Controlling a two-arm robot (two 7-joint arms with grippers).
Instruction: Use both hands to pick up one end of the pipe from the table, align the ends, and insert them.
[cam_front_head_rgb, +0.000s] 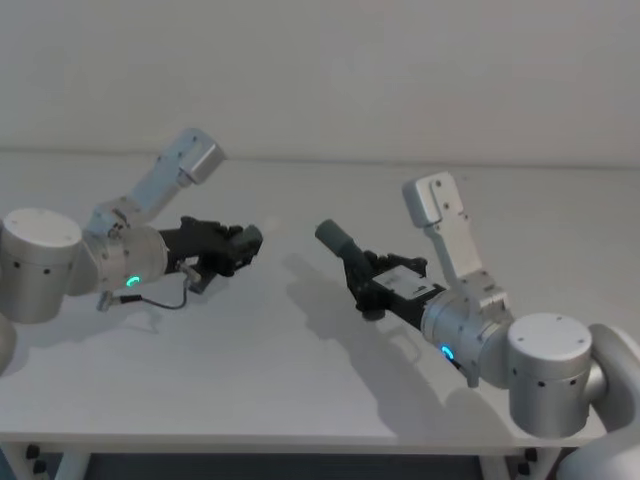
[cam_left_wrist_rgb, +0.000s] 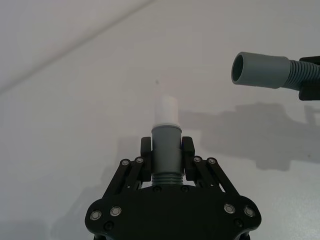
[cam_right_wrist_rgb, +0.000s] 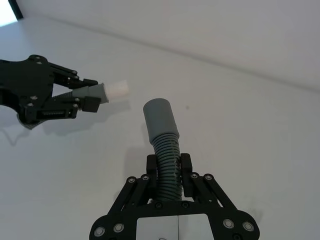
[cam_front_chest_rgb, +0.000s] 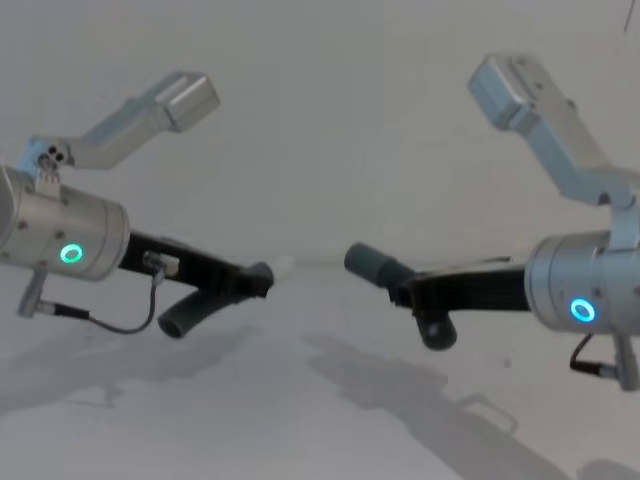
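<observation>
- The short pipe piece with the whitish tip hangs above the table. The left gripper is clamped across its grey body. In the chest view, its curved tail droops below the fingers.
- The ribbed piece is also in the air, pinched on its ribs by the right gripper. Its wide collar mouth sticks out past the fingertips.
- The tip and the mouth face each other across an open gap over the middle of the table. They are near but apart, and at about the same height in the chest view.
- The tip's long axis runs straight out of the left gripper, toward the robot's right.
- The collar's long axis points toward the robot's left and slants away from the body.
- The 2 axes appear to cross rather than share 1 line. From the left wrist, the mouth lies off the tip's line, not dead ahead.
- Neither arm is clearly nearer the gap, and the next move likely calls for squaring the wrists before closing it.
</observation>
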